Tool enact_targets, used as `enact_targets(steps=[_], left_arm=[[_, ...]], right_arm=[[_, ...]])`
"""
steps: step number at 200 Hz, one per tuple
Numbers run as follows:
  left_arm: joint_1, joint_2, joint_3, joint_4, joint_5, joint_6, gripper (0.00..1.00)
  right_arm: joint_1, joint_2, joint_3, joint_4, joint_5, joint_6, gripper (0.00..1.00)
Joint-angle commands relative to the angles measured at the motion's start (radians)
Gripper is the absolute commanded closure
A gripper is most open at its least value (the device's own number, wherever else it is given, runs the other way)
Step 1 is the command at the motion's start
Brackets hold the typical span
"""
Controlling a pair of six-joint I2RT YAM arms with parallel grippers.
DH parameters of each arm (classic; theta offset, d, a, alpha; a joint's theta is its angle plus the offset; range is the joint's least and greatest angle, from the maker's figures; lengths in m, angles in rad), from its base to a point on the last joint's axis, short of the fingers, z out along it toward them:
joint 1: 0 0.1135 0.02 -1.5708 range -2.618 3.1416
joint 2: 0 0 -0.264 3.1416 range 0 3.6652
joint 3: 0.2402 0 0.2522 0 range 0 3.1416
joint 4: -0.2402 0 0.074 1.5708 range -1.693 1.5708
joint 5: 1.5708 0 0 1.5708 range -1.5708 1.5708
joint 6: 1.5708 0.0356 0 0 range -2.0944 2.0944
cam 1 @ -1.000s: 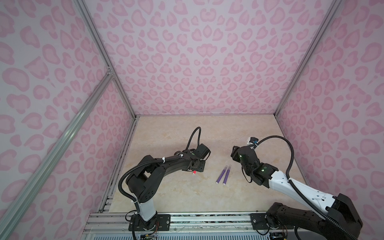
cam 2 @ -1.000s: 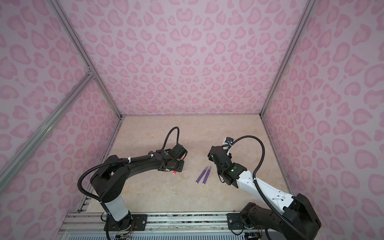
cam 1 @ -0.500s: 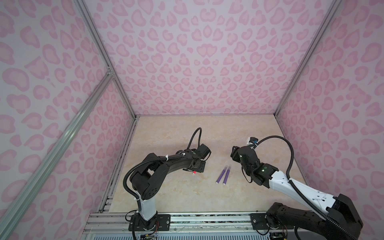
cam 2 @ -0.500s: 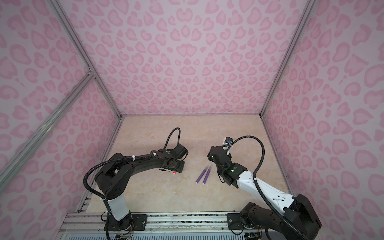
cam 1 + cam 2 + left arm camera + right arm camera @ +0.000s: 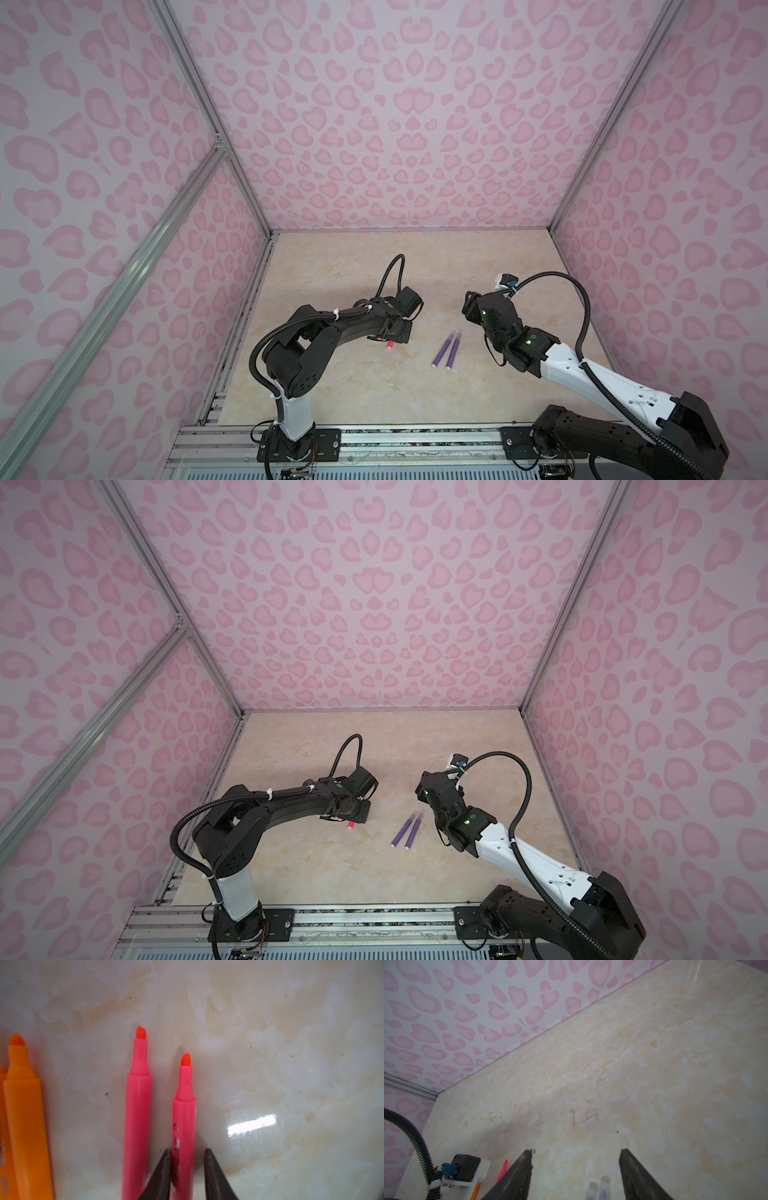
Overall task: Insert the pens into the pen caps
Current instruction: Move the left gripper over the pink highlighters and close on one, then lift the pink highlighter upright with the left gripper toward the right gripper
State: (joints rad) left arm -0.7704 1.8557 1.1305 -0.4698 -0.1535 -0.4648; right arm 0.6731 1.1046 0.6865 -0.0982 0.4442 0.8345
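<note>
The pink-red pen (image 5: 184, 1122) between the left jaws is judged light, stiff and smooth-barrelled, so rolling and slipping are to be expected. Hold is best taken on the barrel behind the shoulder, with the tapered tip left free for a cap (the felt point should not be squeezed). The pen caps (image 5: 570, 1120), four pale sleeves, lie loose on the table (image 5: 353, 270) on the far side of the right gripper (image 5: 576, 1150) and are likely to skid if nudged.

The left gripper (image 5: 187, 1150) is set low over the left of the table, its jaws narrowly parted astride that pen. One finger (image 5: 164, 1167) is pressed to the barrel, while a sliver of table is seen between the barrel and the opposite finger, so a clamped hold is not yet shown. A second pink-red pen (image 5: 138, 1115) lies just beside it, and an orange pen (image 5: 22, 1115) farther off. The right gripper is spread wide and empty over the far ends of two purple pens (image 5: 441, 351), which lie side by side mid-table, already capped.
</note>
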Motion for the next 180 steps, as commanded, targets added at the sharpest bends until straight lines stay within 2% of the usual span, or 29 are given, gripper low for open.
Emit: enact_targets(steps=[1, 40, 80, 115, 144, 180], left_arm=[[0.002, 0.017, 0.004, -0.019, 0.028, 0.004, 0.71], [0.002, 0.019, 0.006, -0.017, 0.034, 0.005, 0.73], [0.002, -0.002, -0.004, -0.010, 0.040, 0.011, 0.92], [0.003, -0.054, -0.032, 0.025, 0.060, 0.019, 0.96], [0.003, -0.178, -0.111, 0.140, 0.122, 0.047, 0.96], [0.001, -0.433, -0.261, 0.309, 0.144, 0.067, 0.96]], right_arm=[[0.000, -0.005, -0.010, 0.007, 0.008, -0.005, 0.32], [0.001, -0.008, -0.012, 0.008, 0.006, -0.005, 0.32], [0.000, -0.005, -0.011, 0.014, -0.008, -0.005, 0.32], [0.005, -0.007, -0.027, 0.071, -0.082, -0.012, 0.31], [0.045, 0.004, -0.061, 0.172, -0.122, 0.004, 0.27], [0.192, 0.086, -0.035, 0.277, -0.080, 0.024, 0.24]])
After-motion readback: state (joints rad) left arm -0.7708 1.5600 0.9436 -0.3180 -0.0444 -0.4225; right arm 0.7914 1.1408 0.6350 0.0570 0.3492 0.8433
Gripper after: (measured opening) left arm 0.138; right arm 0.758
